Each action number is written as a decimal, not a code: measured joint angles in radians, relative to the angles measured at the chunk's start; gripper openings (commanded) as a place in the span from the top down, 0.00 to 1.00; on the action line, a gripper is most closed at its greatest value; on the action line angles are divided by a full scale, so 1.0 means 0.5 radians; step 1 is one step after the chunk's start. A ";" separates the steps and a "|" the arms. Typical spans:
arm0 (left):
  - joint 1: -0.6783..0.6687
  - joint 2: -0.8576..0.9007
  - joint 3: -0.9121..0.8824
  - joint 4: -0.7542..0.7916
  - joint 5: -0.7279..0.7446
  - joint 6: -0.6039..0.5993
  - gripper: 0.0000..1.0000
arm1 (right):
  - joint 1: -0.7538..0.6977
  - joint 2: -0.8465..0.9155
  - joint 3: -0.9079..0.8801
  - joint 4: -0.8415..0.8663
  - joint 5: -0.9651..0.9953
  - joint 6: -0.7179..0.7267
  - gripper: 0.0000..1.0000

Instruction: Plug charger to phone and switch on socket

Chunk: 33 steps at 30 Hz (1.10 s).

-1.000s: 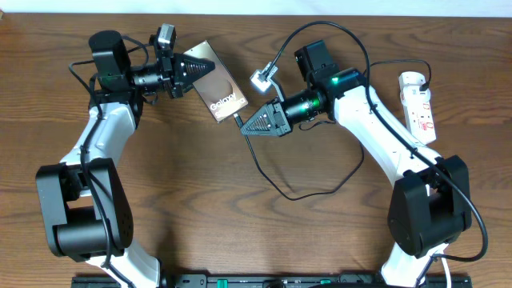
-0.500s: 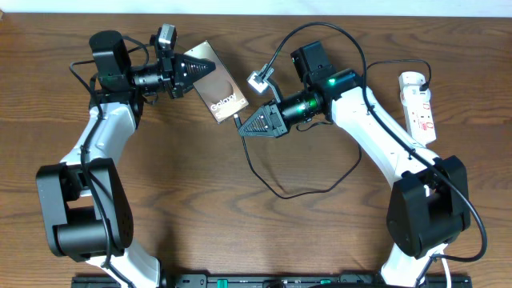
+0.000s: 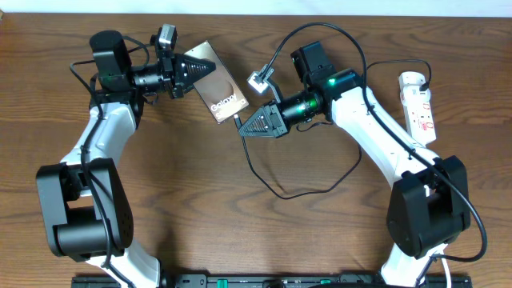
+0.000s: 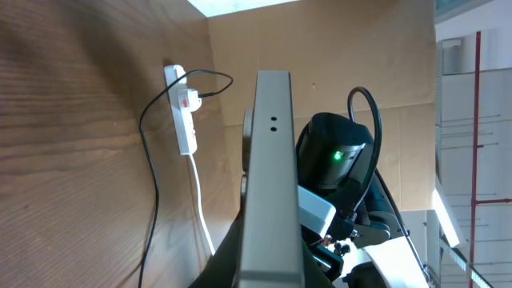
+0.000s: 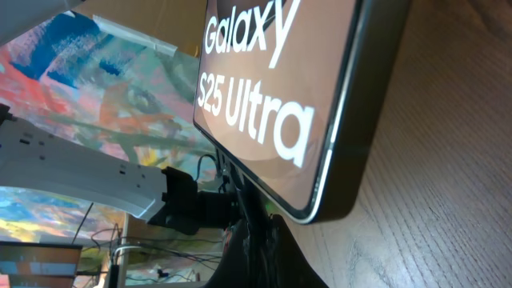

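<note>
The phone (image 3: 219, 94) is held slanted above the table's upper middle, its "Galaxy" screen up. My left gripper (image 3: 208, 68) is shut on its far end; in the left wrist view the phone (image 4: 272, 176) shows edge-on between the fingers. My right gripper (image 3: 243, 129) is shut on the tip of the charger (image 3: 276, 190), right at the phone's near end (image 5: 320, 200). Whether the tip is inside the port is hidden. The thin black cable loops across the table towards the socket (image 3: 418, 106), a white strip at the far right.
The right arm (image 3: 376, 132) spans the area between phone and socket. The socket (image 4: 183, 110) has a white cord (image 4: 200, 212) trailing off, with the black cable (image 4: 149, 200) beside it. Bare wood lies below the cable loop.
The right gripper has stayed at the phone's near end. The left arm and the phone have not moved.
</note>
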State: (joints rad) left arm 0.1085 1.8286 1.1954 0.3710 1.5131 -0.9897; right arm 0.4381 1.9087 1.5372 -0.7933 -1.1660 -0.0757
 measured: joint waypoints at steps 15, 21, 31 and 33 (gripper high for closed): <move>0.000 0.000 0.000 -0.001 0.014 0.000 0.93 | 0.019 0.000 0.000 0.000 0.002 0.000 0.99; 0.000 0.000 0.000 -0.001 0.014 0.000 0.93 | 0.019 0.000 0.000 -0.005 0.002 0.000 0.99; -0.002 0.000 0.000 -0.001 0.015 0.002 0.93 | 0.019 0.000 0.000 -0.018 0.010 0.040 0.99; -0.002 0.000 0.000 -0.001 0.014 0.005 0.93 | 0.019 -0.001 0.001 -0.013 0.015 0.062 0.99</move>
State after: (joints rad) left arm 0.1074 1.8286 1.1954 0.3706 1.5204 -0.9871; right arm 0.4477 1.9083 1.5375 -0.7998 -1.1584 -0.0448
